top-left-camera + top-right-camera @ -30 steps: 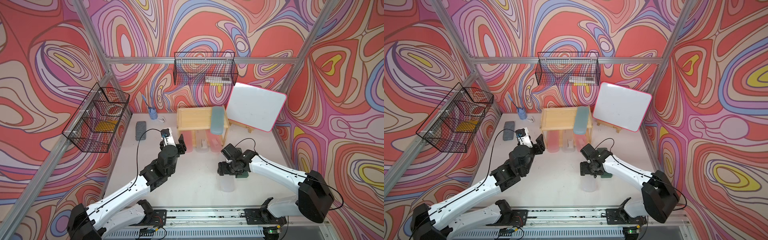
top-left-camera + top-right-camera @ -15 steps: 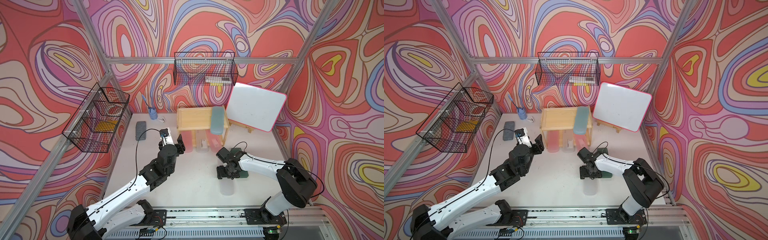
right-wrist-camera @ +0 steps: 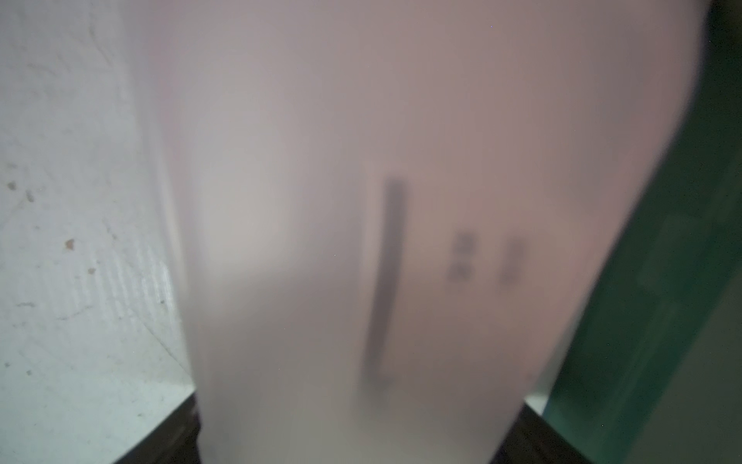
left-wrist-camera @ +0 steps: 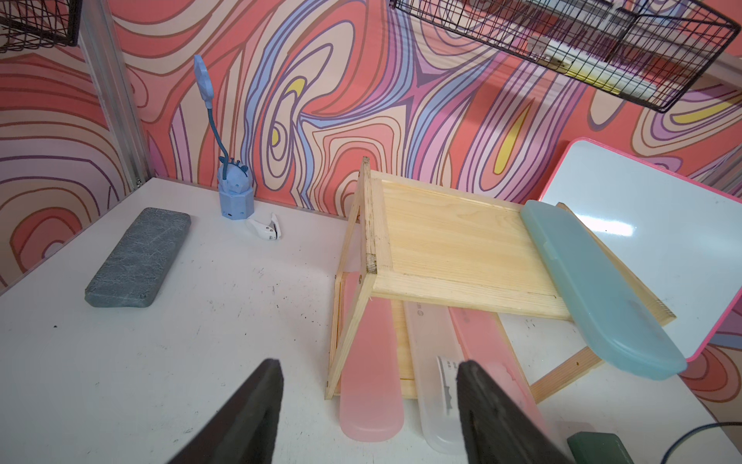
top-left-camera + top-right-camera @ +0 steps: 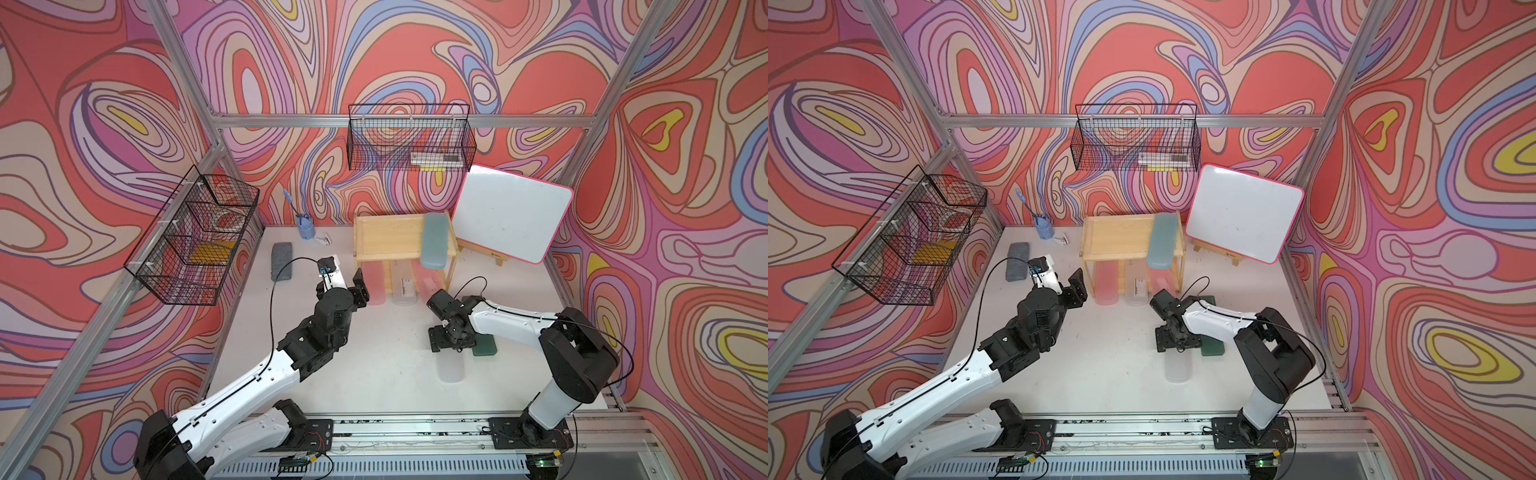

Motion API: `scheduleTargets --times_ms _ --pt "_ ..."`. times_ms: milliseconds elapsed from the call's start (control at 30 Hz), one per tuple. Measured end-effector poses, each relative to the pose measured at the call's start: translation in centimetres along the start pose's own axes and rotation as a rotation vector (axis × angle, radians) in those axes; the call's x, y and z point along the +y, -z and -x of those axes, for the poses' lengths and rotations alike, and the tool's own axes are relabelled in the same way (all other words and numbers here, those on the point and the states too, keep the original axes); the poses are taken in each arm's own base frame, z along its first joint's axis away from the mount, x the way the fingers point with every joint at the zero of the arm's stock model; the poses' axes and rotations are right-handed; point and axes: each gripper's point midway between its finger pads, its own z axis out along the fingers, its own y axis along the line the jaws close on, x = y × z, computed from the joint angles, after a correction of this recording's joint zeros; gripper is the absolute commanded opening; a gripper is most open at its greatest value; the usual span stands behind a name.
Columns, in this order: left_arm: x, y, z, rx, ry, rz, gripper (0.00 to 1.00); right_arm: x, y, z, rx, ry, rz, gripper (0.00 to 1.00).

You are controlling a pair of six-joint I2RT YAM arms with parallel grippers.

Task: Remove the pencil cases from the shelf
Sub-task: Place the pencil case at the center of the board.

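Under the top board of the shelf [image 4: 449,241], on its lower tier, three pencil cases lie side by side: a pink case [image 4: 371,401], a frosted clear case [image 4: 431,361] and a second pink case [image 4: 486,341]. Their long axes run front to back and their rounded ends poke past the front edge toward the arms. I judge the left gripper [image 5: 360,286] the nearer one: it is empty, jaws wide, aimed at the first pink end just ahead. A teal case [image 4: 594,289] overhangs the top tier on the whiteboard [image 5: 511,216] side. Off the shelf, a dark green case [image 5: 484,345] and a second clear case [image 5: 451,368] lie on the table [image 5: 386,374]. The right gripper [image 5: 451,340] straddles the clear one, and I cannot tell whether it grips. The back wire basket [image 5: 409,141] holds flat white and yellow items, and the side basket [image 5: 195,241] holds something yellow.
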Motion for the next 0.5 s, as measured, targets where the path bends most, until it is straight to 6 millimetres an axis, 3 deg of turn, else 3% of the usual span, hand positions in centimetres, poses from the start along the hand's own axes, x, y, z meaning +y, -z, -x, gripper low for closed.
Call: scheduleTargets --times_ms 67,300,400,500 --pt "0.0 0.0 -0.1 0.003 0.002 -0.003 0.71 -0.2 0.0 0.1 0.001 -0.002 -0.003 0.98" --pt "-0.4 -0.2 -0.9 0.055 0.018 -0.026 0.81 -0.8 1.0 0.4 -0.012 0.0 -0.029 0.98" --pt "-1.5 -0.7 -1.1 0.108 0.076 -0.077 0.82 -0.5 4.1 1.6 -0.084 0.0 -0.002 0.98" --pt "-3.7 -1.7 -1.7 0.184 0.154 -0.164 0.83 0.2 9.8 4.4 -0.239 -0.005 0.059 0.98"
